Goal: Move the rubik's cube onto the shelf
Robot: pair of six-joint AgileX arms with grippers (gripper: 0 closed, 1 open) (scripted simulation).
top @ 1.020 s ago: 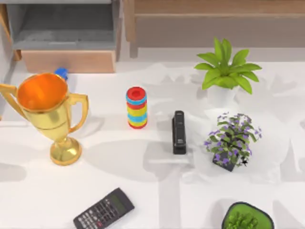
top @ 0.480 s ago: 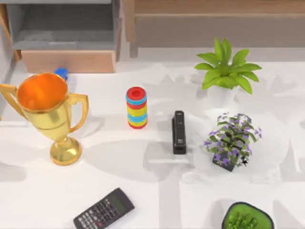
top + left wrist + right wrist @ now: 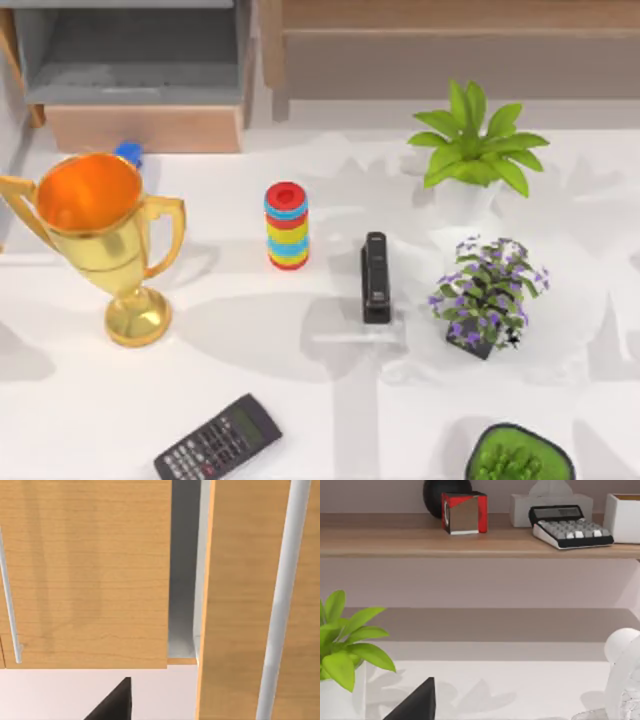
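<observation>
Currently, shelf: table's far edge, right of centre; a red-and-silver cube sits on it.
Left gripper: facing wooden cabinet doors; grip cannot be told.
Right gripper: facing the shelf; grip cannot be told.

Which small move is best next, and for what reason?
Probably swing the right gripper down toward the table to look for the rubik's cube: its camera faces the shelf, and a small blue object sits half hidden behind the trophy.
</observation>
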